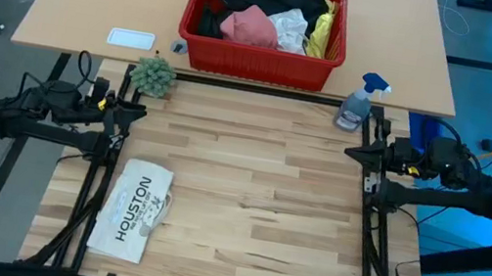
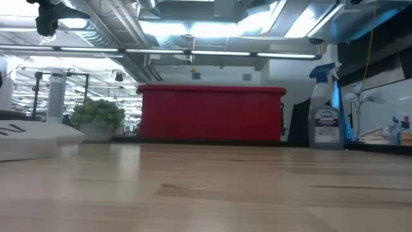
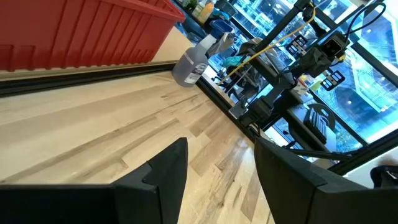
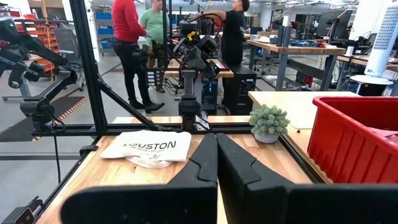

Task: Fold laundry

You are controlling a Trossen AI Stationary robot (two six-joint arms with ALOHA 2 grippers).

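Heaped inside the red basket (image 1: 260,49) at the far end of the surface (image 1: 245,207), most of the laundry (image 1: 276,9) overlaps itself: dark pieces, one pink, one white, and a yellow one mostly buried. From table level the basket wall hides it all. Left claw (image 3: 214,168) spread, empty; right claw (image 4: 216,163) pressed together, both parked at the sides.

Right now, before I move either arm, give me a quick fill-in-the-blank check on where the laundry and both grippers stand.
1. Most of the laundry is piled in the red ____.
2. The left gripper, at the table's left edge, has its fingers ____.
3. The right gripper, at the table's right edge, has its fingers ____.
4. The spray bottle stands on the same side as the ____ arm.

Missing words: basket; open; shut; right
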